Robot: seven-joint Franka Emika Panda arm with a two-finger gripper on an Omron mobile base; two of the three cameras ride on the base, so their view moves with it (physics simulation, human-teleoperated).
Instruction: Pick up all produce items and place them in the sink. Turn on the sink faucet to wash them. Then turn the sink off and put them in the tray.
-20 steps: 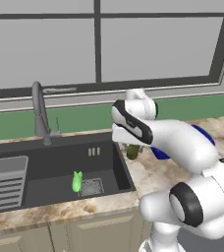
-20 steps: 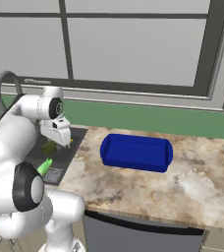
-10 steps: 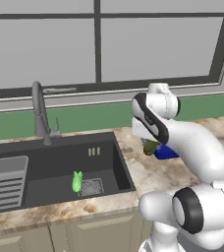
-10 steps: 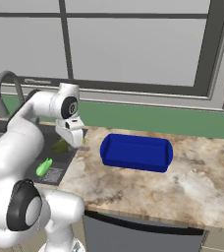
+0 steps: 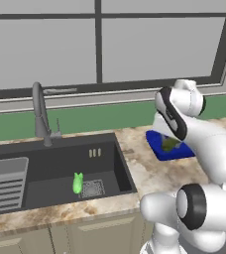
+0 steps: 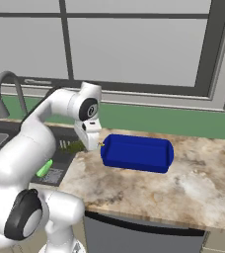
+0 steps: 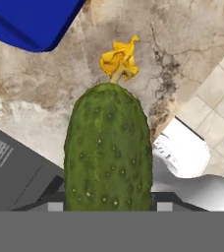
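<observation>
Item: dark green cucumber point(image 7: 108, 147), warty skin, yellow withered blossom at its far end, clamped lengthwise in my claw point(image 6: 92, 143); the jaws stand part-way apart, closed on its girth. Position: I carry it above the speckled stone counter point(image 6: 183, 173), just beside the near-left corner of the blue tray point(image 6: 136, 152); in the hand view that corner sits at the upper left, so I am not over the tray yet. Second item: bright lime green vegetable point(image 5: 78, 182), lying on the floor of the dark sink point(image 5: 60, 173), touching or just beside the square drain grate point(image 5: 92, 188). Faucet point(image 5: 40, 114): gooseneck behind the basin; no water that I can make out, though the picture is coarse there. Risks: if I let go here, the cucumber lands on the counter or strikes the tray's rim and rolls off; its round body may also slip in a half-wide grip if I swing fast. The lime one awaits collection.
</observation>
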